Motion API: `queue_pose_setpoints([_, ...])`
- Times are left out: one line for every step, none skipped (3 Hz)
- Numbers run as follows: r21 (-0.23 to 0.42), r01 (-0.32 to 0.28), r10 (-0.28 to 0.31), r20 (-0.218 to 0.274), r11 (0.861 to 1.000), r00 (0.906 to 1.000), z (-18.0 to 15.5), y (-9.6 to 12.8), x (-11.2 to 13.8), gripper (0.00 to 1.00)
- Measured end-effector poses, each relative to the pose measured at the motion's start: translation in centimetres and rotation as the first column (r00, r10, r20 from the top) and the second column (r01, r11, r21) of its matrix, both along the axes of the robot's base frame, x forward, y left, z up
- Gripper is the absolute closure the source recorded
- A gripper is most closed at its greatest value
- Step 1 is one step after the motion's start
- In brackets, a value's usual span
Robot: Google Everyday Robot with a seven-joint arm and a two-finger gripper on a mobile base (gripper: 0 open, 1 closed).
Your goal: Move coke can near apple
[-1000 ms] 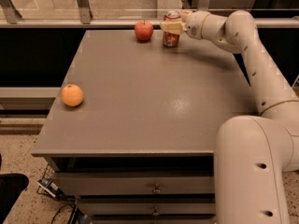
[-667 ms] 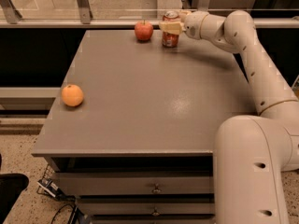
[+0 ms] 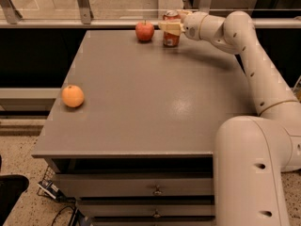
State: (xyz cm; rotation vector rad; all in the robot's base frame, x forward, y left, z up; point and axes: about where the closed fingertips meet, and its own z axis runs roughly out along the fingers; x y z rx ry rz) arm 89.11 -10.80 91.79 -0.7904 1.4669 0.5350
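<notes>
The coke can (image 3: 171, 39), red with a silver top, stands upright at the far edge of the grey table (image 3: 155, 102). The red apple (image 3: 145, 31) sits just left of it with a small gap between them. My gripper (image 3: 170, 25) reaches in from the right and is open around the coke can's upper part. One pale finger (image 3: 169, 27) crosses the front of the can and the other is hidden behind it. The can's base rests on the table.
An orange (image 3: 73, 96) lies near the table's left edge. A rail and glass panel (image 3: 94, 21) run along the far edge behind the can and apple. My arm (image 3: 254, 65) spans the table's right side. Drawers (image 3: 155, 189) are below the front edge.
</notes>
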Motion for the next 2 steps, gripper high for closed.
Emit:
queue_pose_setpoints([0.000,-0.004,0.004,-0.001,1.000,1.0000,-0.10,0.34,0.05,0.00])
queue_pose_setpoints([0.001,-0.004,0.004,-0.002,1.000,1.0000,-0.11,0.35,0.05,0.00])
